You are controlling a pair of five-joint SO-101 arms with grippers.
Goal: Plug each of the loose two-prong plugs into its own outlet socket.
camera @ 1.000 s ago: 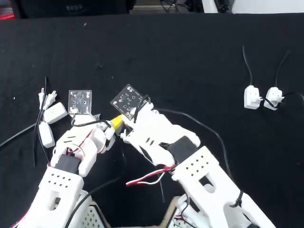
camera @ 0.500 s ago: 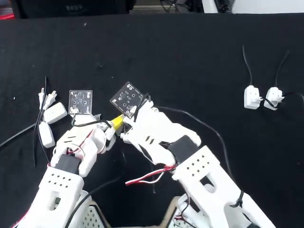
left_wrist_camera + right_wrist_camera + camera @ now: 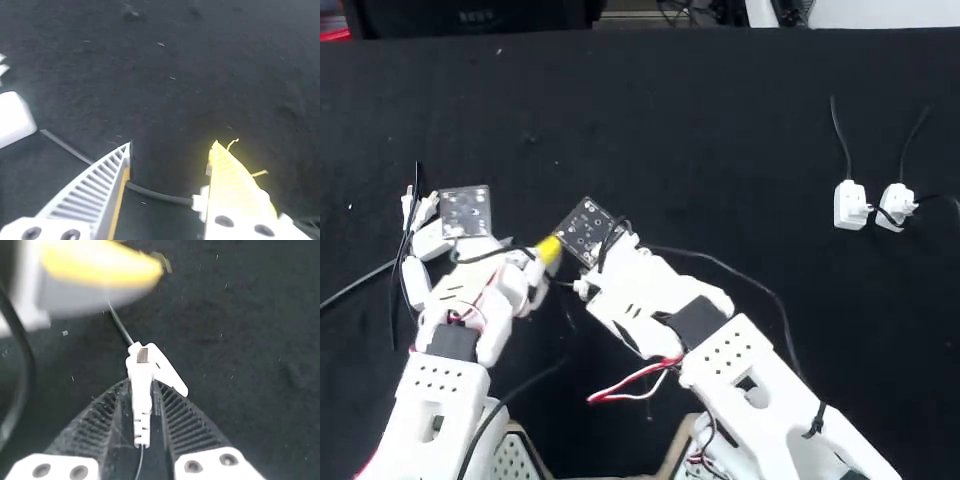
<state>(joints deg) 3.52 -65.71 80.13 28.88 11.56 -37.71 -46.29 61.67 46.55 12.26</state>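
Observation:
Two square camera boards sit on my arms. One camera board is on my left arm, above the table. The other, tilted camera board (image 3: 586, 230) sits on my right arm. In the right wrist view my right gripper (image 3: 141, 385) is shut on a narrow white piece (image 3: 141, 367), seemingly a small plug on a thin cable. My left gripper (image 3: 535, 258) stands open between the two boards, and a black cable (image 3: 160, 192) crosses between its fingers (image 3: 170, 145). Two more white plugs (image 3: 850, 203) (image 3: 895, 206) lie at the far right.
Black cables (image 3: 740, 265) trail over the black table around both arms. Another white plug (image 3: 415, 282) lies left of the left arm. The yellow finger (image 3: 100, 265) of the left gripper is close in front of the right gripper.
The left gripper has swung left, and the left arm's camera board has moved left with the arm. The right gripper and the tilted camera board have moved slightly nearer the table's front.

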